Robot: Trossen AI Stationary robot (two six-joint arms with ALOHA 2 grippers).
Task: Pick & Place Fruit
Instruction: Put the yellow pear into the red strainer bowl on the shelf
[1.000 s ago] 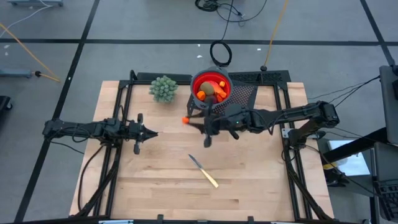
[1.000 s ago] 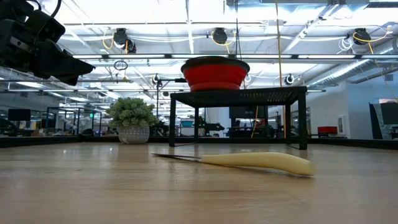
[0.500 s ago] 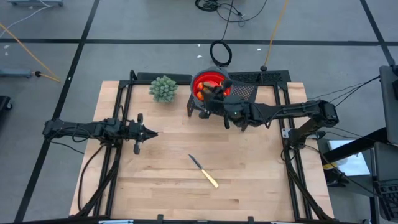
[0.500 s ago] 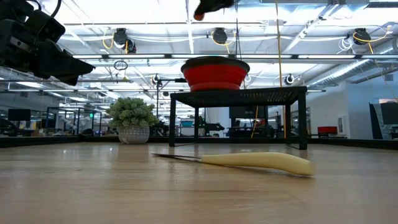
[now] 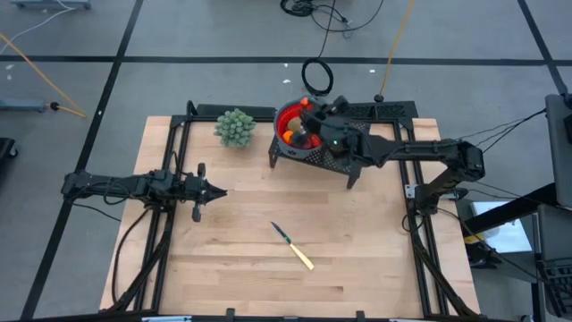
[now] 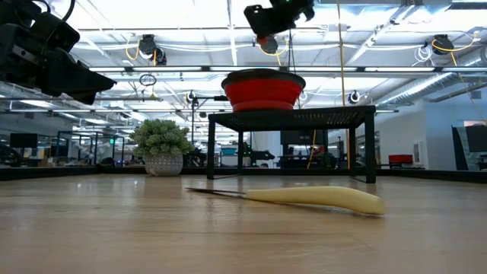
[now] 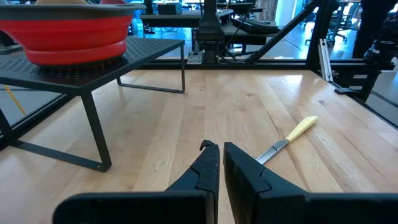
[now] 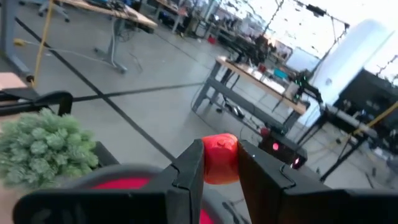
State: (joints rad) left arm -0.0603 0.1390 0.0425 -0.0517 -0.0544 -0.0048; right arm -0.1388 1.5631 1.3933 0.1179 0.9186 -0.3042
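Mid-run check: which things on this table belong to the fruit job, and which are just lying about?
Job:
- orange-red fruit piece, held in the right gripper above the bowl
- fruit pieces already in the red bowl
- black mesh stand under the bowl

Lying about:
- knife
- potted plant
- left gripper, shut, idle

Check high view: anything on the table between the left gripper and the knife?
Nothing. In the high view, only bare wood lies between the left gripper and the knife. The left wrist view agrees: open tabletop between its fingers and the knife.
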